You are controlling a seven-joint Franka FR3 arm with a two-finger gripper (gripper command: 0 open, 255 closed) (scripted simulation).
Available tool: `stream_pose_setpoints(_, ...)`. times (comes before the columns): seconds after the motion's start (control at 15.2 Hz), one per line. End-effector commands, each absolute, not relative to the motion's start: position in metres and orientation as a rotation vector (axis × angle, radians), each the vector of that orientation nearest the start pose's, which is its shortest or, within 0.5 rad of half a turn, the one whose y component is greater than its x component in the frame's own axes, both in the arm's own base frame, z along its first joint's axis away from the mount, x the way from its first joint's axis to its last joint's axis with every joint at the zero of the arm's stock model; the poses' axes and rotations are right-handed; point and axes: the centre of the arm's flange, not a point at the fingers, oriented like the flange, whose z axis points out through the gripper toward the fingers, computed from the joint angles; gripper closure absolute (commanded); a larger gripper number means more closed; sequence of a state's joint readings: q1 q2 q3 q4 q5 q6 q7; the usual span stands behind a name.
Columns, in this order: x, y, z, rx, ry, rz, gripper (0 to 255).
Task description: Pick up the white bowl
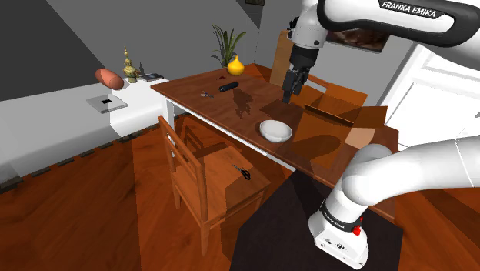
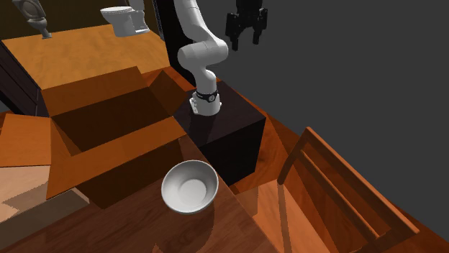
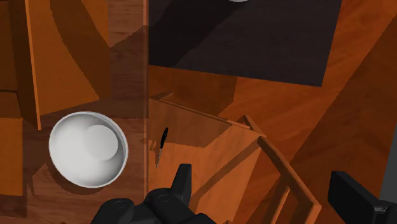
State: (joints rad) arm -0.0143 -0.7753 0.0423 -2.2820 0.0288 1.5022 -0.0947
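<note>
One white bowl (image 1: 275, 130) sits upright on the table (image 1: 185, 88) near its edge, just beside the open cardboard box (image 1: 342, 115). Gripper (image 1: 287, 96) hangs well above it, fingers wide apart, holding nothing. Wrist view: bowl is off to one side of the fingers, not between them. I'd line one finger up over the rim first, then descend straight and pinch the wall, clear of the box flap.

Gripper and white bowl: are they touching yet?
Apart. The shoulder view shows the gripper hanging in the air above the table, with clear space between it and the white bowl below.
</note>
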Motion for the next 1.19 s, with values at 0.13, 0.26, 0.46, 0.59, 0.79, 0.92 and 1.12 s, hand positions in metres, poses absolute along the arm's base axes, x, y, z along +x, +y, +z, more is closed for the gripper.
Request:
stream_pose_setpoints(0.13, 0.311, 0.003, 0.595, -3.144, -0.184, 0.001, 0)
stream_pose_setpoints(0.26, 0.319, -0.010, 0.575, -3.150, -0.190, -0.006, 0)
stream_pose_setpoints(0.46, 0.332, -0.029, 0.544, -3.160, -0.201, -0.017, 0)
stream_pose_setpoints(0.59, 0.340, -0.043, 0.524, -3.166, -0.208, -0.024, 0)
stream_pose_setpoints(0.79, 0.353, -0.063, 0.494, -3.176, -0.218, -0.034, 0)
stream_pose_setpoints(0.92, 0.362, -0.076, 0.474, -3.182, -0.225, -0.042, 0)
stream_pose_setpoints(1.12, 0.376, -0.097, 0.445, -3.191, -0.236, -0.052, 0)
